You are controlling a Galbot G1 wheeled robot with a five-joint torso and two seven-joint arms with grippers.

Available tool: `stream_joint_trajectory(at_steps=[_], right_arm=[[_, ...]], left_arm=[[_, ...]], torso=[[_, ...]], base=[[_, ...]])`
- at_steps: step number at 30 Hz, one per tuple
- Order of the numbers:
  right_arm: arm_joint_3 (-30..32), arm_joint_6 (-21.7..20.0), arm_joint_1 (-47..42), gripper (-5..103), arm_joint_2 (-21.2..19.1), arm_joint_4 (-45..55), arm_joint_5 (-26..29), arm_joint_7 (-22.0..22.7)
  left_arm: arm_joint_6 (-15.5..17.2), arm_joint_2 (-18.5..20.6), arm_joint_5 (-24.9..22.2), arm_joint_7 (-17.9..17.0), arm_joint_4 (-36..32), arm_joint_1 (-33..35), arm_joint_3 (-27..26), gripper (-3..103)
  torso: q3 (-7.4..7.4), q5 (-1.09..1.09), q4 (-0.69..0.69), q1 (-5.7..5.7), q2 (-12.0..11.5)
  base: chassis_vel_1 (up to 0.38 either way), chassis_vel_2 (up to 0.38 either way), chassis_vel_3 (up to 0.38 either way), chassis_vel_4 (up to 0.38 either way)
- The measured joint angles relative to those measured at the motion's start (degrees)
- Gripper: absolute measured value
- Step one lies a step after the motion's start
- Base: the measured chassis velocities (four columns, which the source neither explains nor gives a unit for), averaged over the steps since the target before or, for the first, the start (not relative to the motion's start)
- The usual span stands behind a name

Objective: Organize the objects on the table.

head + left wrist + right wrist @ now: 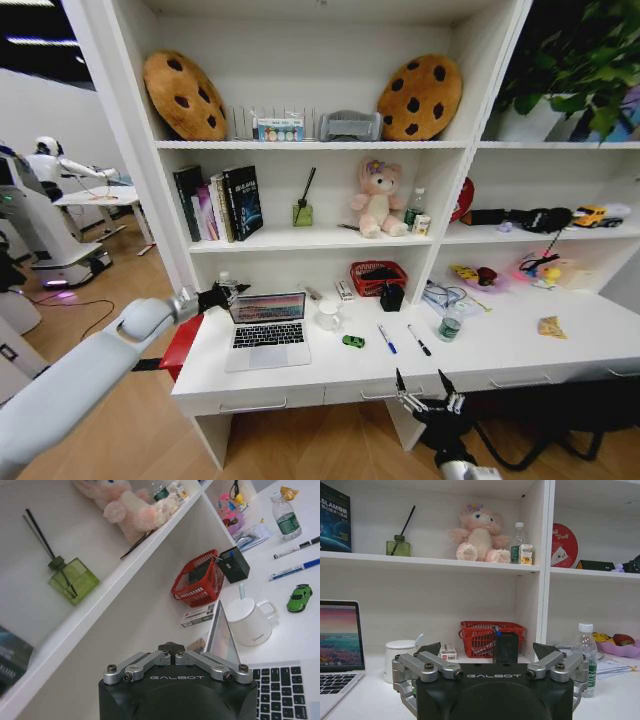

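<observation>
Silver slim laptop open on the long white table, left gripper pressed together behind its screen, right gripper spread at the near edge.

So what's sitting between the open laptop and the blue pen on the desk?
In the head view, the white mug and, nearer the front edge, the small green toy car lie between the laptop and the blue pen.

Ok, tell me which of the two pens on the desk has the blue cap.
The blue pen, the one lying closer to the green toy car. The black pen lies nearer the bottle.
</observation>
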Motion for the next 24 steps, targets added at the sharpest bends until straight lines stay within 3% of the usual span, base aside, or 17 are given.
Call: stream_joint_trajectory(at_steps=[2, 4, 6, 9, 10, 11, 13, 15, 17, 20, 23, 24], right_arm=[[0.2, 0.3, 0.0, 100, 0.2, -0.2, 0.1, 0.1], [0.3, 0.3, 0.0, 100, 0.3, -0.2, 0.2, 0.1], [0.5, 0.5, 0.0, 100, 0.4, -0.3, 0.5, 0.2], [0.8, 0.7, 0.0, 100, 0.4, -0.4, 0.8, 0.4], [1.1, 0.9, 0.0, 100, 0.4, -0.5, 1.1, 0.6], [1.1, 0.9, 0.0, 100, 0.4, -0.5, 1.1, 0.6], [1.5, 1.2, -0.1, 100, 0.2, -0.6, 1.6, 0.9], [1.6, 1.2, -0.2, 100, 0.2, -0.7, 1.7, 1.0], [1.7, 1.4, -0.2, 100, 0.1, -0.8, 2.0, 1.1], [1.7, 1.5, -0.2, 100, 0.1, -0.9, 2.1, 1.2], [1.2, 1.4, -0.1, 100, 0.4, -0.7, 2.3, 1.5], [1.2, 1.4, -0.1, 100, 0.4, -0.7, 2.3, 1.5]], left_arm=[[-1.6, -2.2, 1.8, 1.3, 3.0, -5.7, 5.0, 0], [-2.0, -2.9, 2.4, 1.7, 4.0, -7.0, 6.2, 0], [-5.5, -6.4, 5.9, 3.4, 8.9, -11.9, 10.8, 0], [-7.8, -8.7, 8.5, 4.6, 13.1, -13.9, 12.4, 0], [-9.4, -10.1, 11.3, 7.0, 15.9, -15.0, 13.2, 0], [-9.4, -10.1, 11.3, 7.0, 15.9, -15.0, 13.2, 0], [-11.1, -10.3, 14.6, 12.3, 17.5, -16.4, 13.8, 0], [-11.4, -10.1, 15.2, 13.4, 17.5, -16.6, 14.0, 0], [-12.2, -8.7, 18.3, 18.8, 16.9, -17.2, 14.3, 0], [-12.2, -8.0, 18.6, 20.2, 16.1, -17.3, 14.3, 0], [-11.3, -5.2, 16.8, 26.3, 11.0, -16.7, 14.4, 0], [-11.3, -5.2, 16.8, 26.3, 11.0, -16.7, 14.4, 0]], torso=[[0.00, 0.02, -0.01, 0.00, 0.0], [0.00, 0.02, -0.01, 0.00, 0.0], [0.00, 0.01, -0.02, 0.00, 0.0], [0.00, 0.01, -0.02, -0.01, 0.0], [0.00, -0.02, -0.02, 0.00, 0.0], [0.00, -0.02, -0.02, 0.00, 0.0], [0.00, 0.00, -0.02, -0.01, 0.0], [0.00, 0.00, -0.01, -0.01, 0.0], [-0.01, 0.00, 0.01, -0.01, 0.0], [-0.01, 0.00, 0.01, -0.01, 0.0], [-0.01, 0.00, -0.01, -0.01, 0.0], [-0.01, 0.00, -0.01, -0.01, 0.0]], base=[[0.000, 0.000, 0.000, 0.000], [0.000, 0.000, 0.000, 0.000], [0.000, 0.000, 0.000, 0.000], [0.000, 0.000, 0.000, 0.000], [0.000, 0.000, 0.000, 0.000], [0.000, 0.000, 0.000, 0.000], [0.000, 0.000, 0.000, 0.000], [0.000, 0.000, 0.000, 0.000], [0.000, 0.000, 0.000, 0.000], [0.000, 0.000, 0.000, 0.000], [0.000, 0.000, 0.000, 0.000], [0.000, 0.000, 0.000, 0.000]])
